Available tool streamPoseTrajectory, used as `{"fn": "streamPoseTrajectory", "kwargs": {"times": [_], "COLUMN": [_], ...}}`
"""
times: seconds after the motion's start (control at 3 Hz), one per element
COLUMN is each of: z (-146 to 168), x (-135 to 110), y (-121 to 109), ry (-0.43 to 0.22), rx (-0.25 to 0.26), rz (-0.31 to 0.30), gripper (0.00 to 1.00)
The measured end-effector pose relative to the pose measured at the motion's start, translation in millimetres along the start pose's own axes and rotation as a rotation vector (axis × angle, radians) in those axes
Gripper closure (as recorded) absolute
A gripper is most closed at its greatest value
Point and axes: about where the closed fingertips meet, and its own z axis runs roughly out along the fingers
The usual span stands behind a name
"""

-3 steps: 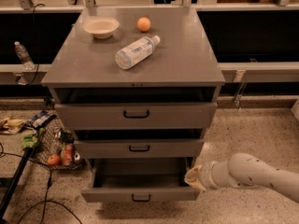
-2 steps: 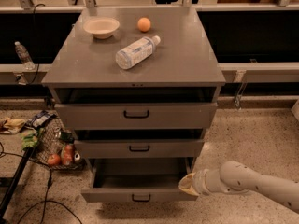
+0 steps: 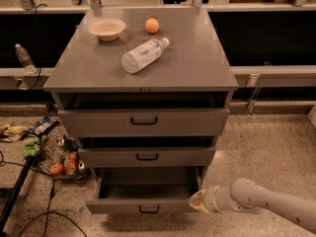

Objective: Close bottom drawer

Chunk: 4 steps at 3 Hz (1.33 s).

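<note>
- Bottom drawer (image 3: 118, 206) is at the base of the cabinet (image 3: 197, 68), pulled well out, not yet closed.
- Gripper (image 3: 200, 201) is at the drawer front's right end, apparently touching; it is closed.
- Left to do: the whole push in, until flush.

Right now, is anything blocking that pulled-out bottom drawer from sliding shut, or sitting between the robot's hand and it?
Nothing visible does. The gripper is at the front right corner of the bottom drawer, with no object between them, and the part of its inside that shows looks empty.
</note>
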Motion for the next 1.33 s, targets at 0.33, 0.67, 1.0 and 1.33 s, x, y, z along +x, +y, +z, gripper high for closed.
{"fn": "streamPoseTrajectory", "kwargs": {"times": [0.33,0.67,1.0,1.33], "z": [47,82,114,138], "x": [49,80,97,116], "y": [2,-2,-8,-10], "ry": [0.016,0.007,0.006,0.019], "rx": [-0.023,-0.018,0.034,0.065], "rz": [0.046,0.047,-0.018,-0.052], "gripper": [1.00,1.00,1.00,1.00]}}
